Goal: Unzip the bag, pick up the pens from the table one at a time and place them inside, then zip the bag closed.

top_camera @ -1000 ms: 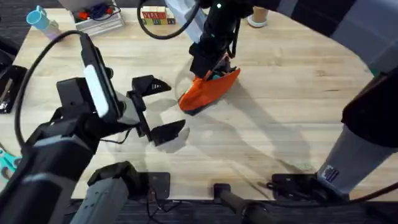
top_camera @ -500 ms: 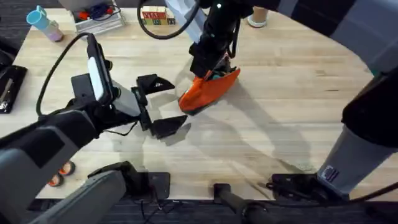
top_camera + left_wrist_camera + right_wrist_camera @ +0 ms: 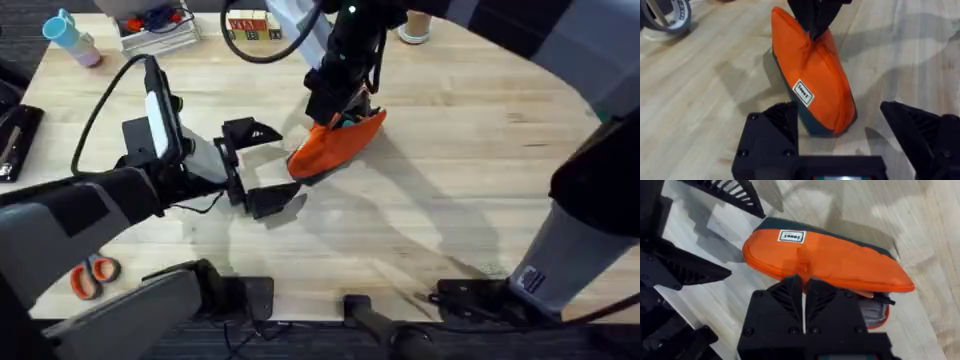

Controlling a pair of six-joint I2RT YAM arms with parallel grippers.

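Left end effector (image 3: 262,166) advanced; bag (image 3: 335,143) mouth hidden.

Light wooden plank table (image 3: 470,170) with rounded far edge, dark floor beyond it. Clutter along far edge: blue cup (image 3: 66,32), clear tray of items (image 3: 155,28), lettered blocks (image 3: 250,27). Orange-handled scissors (image 3: 92,274) at near left. Tape roll (image 3: 667,14) nearby.
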